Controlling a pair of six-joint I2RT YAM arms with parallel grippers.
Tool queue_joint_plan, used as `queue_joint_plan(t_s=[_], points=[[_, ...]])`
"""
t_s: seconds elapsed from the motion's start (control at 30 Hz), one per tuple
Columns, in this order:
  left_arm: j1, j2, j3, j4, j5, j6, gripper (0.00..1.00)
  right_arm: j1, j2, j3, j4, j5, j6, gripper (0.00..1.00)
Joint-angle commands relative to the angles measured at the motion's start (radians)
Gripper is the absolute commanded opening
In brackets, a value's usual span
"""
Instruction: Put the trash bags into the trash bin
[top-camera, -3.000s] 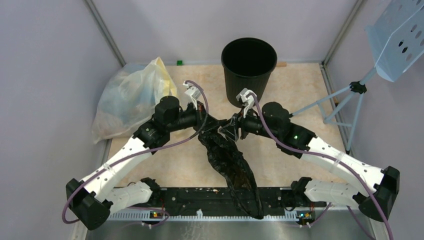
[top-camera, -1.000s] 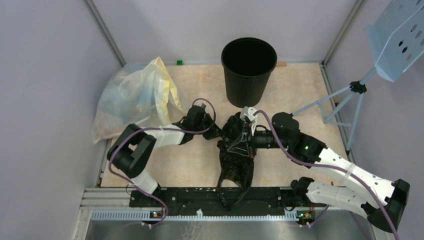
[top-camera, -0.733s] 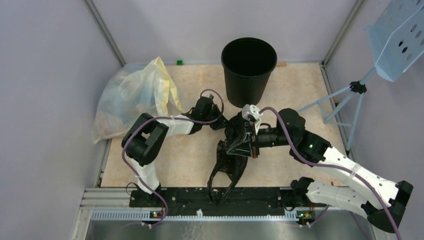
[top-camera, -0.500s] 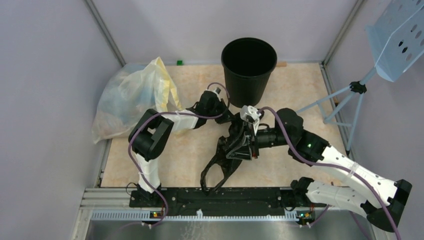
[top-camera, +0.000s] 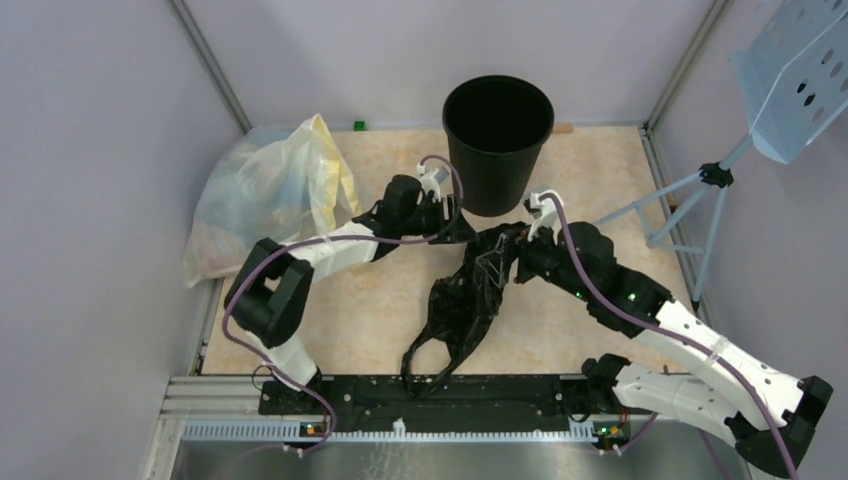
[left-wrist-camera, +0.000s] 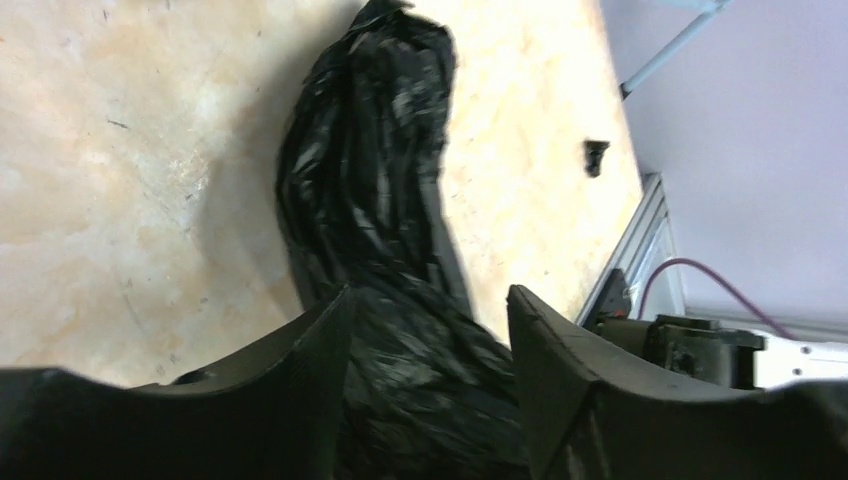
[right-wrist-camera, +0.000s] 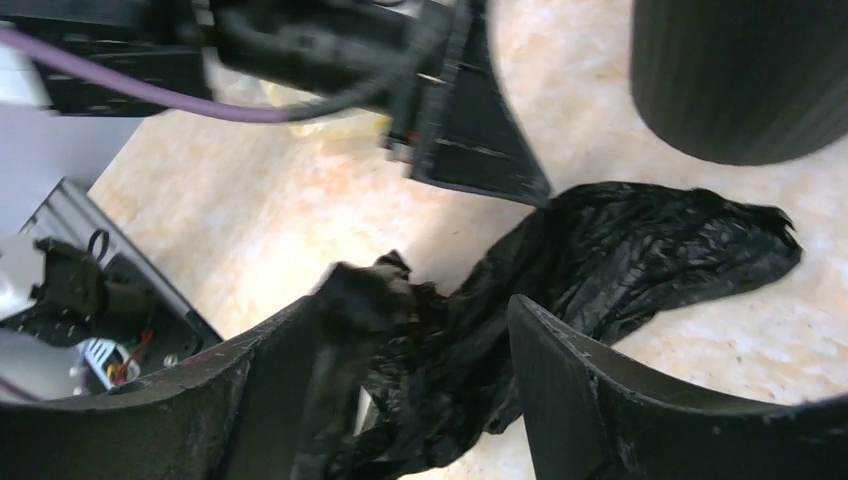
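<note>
Currently both my left tool and right tool gape open, gripping nothing; the trash bag sprawls on the desk just short of the trash bin, so next I'd regrasp and lift.

Softly and evenly lit from overhead, with only faint shadows on the table; smeared by motion blur in both wrist views, pale glints on the trash bag, near fingers dark, perhaps defocused.
</note>
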Motion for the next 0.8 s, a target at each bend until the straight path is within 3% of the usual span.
queue_joint_plan(t_s=[0.0,0.2,0.27,0.33,0.47,0.63,0.77], points=[[0.0,-0.165,0.018,-0.127,-0.063,0.138,0.69,-0.035,-0.066,-0.051,0.046,0.086,0.037,0.71],[0.003,-0.327,-0.014,-0.241,-0.098,0.172,0.77,-0.035,-0.072,-0.095,0.193,-0.254,0.012,0.74],[0.003,-0.397,-0.046,-0.264,-0.128,0.171,0.77,-0.036,-0.065,-0.087,0.17,-0.212,0.022,0.75],[0.005,-0.481,-0.078,-0.3,-0.19,0.159,0.77,-0.036,-0.06,-0.073,0.11,-0.067,0.042,0.74],[0.004,-0.654,-0.141,-0.353,-0.24,0.142,0.78,-0.075,-0.035,-0.064,-0.012,0.209,0.13,0.63],[0.003,-0.767,-0.122,-0.548,-0.285,0.167,0.82,-0.255,0.023,-0.102,-0.007,0.113,0.248,0.63],[0.002,-0.784,-0.097,-0.719,-0.352,0.192,0.83,-0.335,0.049,-0.16,0.056,0.131,0.304,0.63]])
